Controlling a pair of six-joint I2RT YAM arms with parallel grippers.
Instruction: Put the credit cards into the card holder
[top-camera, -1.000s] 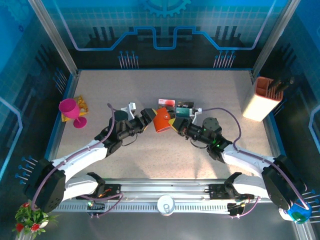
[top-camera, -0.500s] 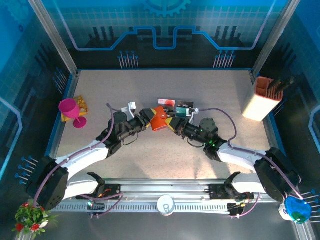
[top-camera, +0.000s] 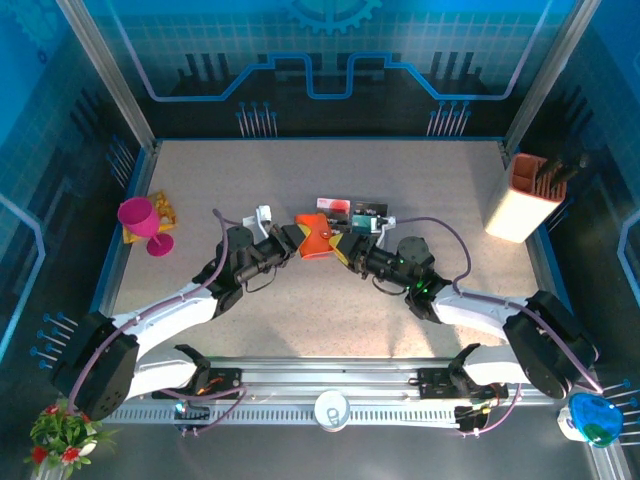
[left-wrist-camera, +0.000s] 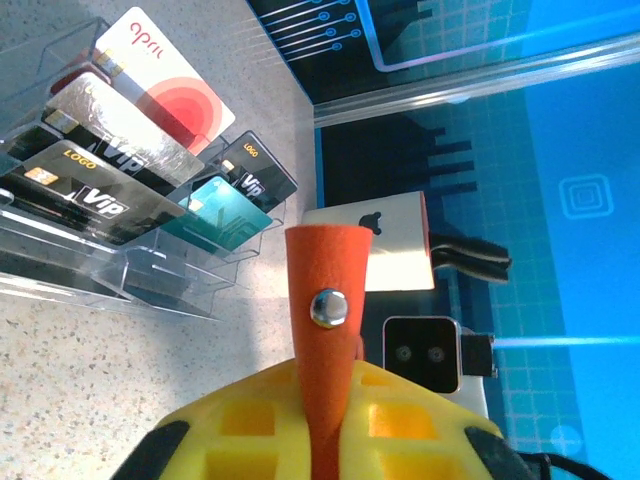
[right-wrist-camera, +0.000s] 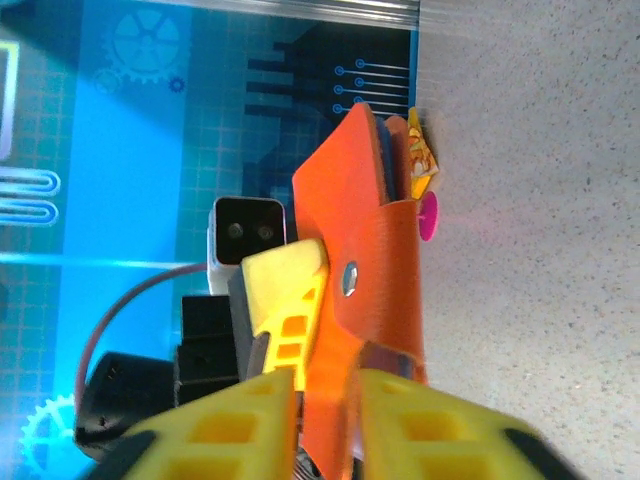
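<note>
Since a second ago the left gripper (left-wrist-camera: 318, 410) has pinched shut on the snap tab of the card holder (top-camera: 315, 238), probably to steady it mid-table. The right gripper (right-wrist-camera: 322, 400) straddles its edge; I cannot tell whether it still grips. Credit cards (left-wrist-camera: 150, 170) wait in the clear rack (left-wrist-camera: 170, 285).

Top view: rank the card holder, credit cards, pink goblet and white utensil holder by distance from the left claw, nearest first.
1. card holder: table centre, pinched in the left claw.
2. credit cards: racked just behind it, to the right.
3. pink goblet: far left edge.
4. white utensil holder: far right edge.
</note>
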